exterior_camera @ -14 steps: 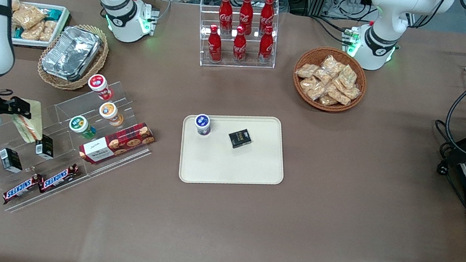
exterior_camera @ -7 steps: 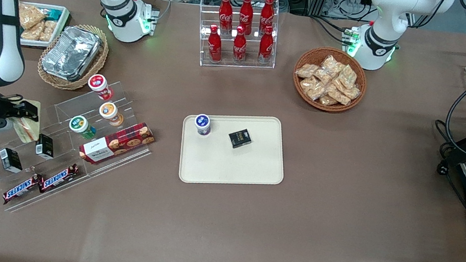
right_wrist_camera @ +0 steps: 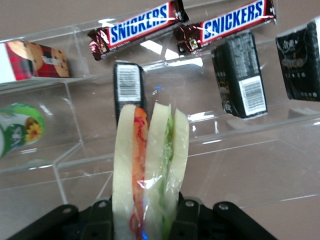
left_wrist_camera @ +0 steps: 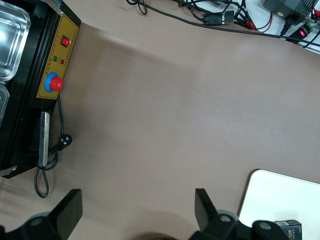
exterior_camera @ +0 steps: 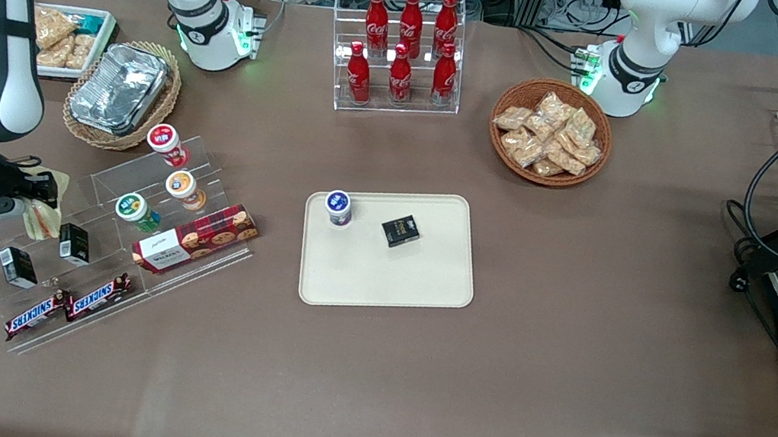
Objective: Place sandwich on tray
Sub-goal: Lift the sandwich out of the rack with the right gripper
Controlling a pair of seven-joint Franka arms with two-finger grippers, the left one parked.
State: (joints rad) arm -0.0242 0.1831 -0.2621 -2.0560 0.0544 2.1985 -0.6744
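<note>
The sandwich (exterior_camera: 45,213) is a clear-wrapped wedge of pale bread with red-orange and green filling. It is held in my right gripper (exterior_camera: 39,195) on the clear acrylic shelf (exterior_camera: 95,221) at the working arm's end of the table. In the right wrist view the sandwich (right_wrist_camera: 149,170) stands on edge between the two fingers, and the gripper (right_wrist_camera: 145,220) is shut on it. The cream-beige tray (exterior_camera: 387,280) lies flat at the table's middle, toward the parked arm from the gripper. It also shows in the left wrist view (left_wrist_camera: 285,200).
On the tray stand a blue-lidded cup (exterior_camera: 338,206) and a small black box (exterior_camera: 400,230). The acrylic shelf holds cups, a cookie box (exterior_camera: 195,237), black boxes and Snickers bars (exterior_camera: 67,305). A foil container in a basket (exterior_camera: 120,90), a cola bottle rack (exterior_camera: 402,51) and a snack basket (exterior_camera: 550,132) lie farther back.
My right gripper has closed on the sandwich on the acrylic shelf; the arm has come down. Nothing else moved.
</note>
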